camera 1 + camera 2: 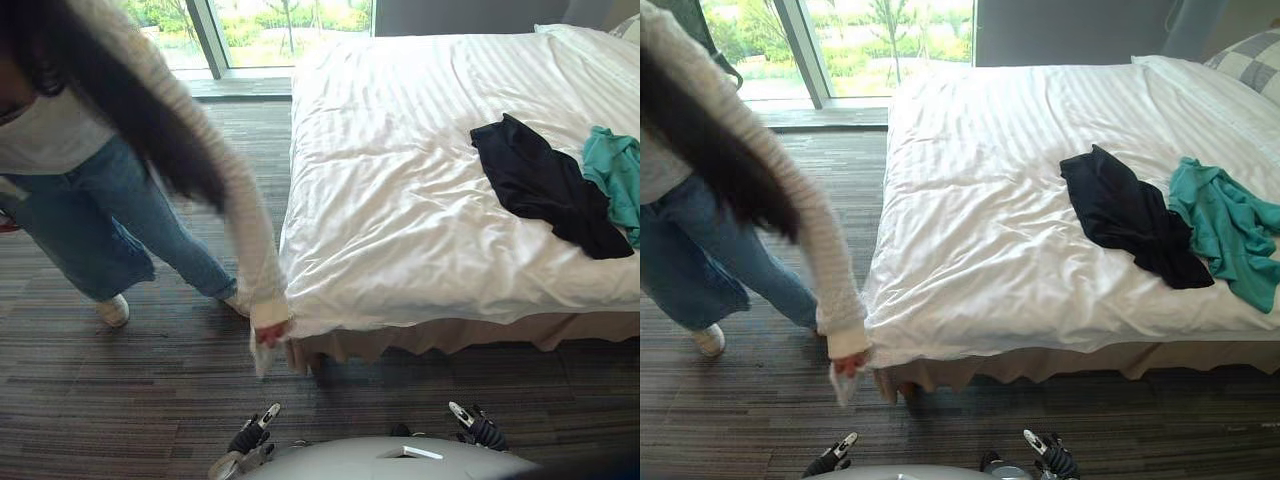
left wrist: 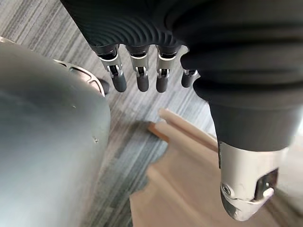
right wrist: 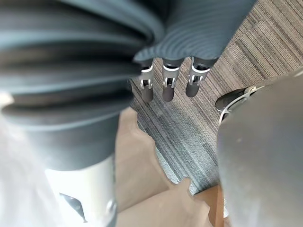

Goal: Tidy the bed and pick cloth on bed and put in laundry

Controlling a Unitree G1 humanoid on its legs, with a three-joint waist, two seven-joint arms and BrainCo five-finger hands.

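Note:
A black cloth lies crumpled on the right part of the white striped duvet. Beside it, at the bed's right edge, lies a teal cloth, its edge touching the black one. My left hand hangs low near the floor in front of the bed's near corner, fingers straight and holding nothing. My right hand hangs at the same height further right, its fingers relaxed and empty. Both hands are well short of the bed and far from the cloths.
A person in a light sweater and jeans bends over at the left, one hand at the duvet's near left corner. A beige bed skirt hangs below the duvet. A checked pillow lies at the head. Striped carpet runs along the bed.

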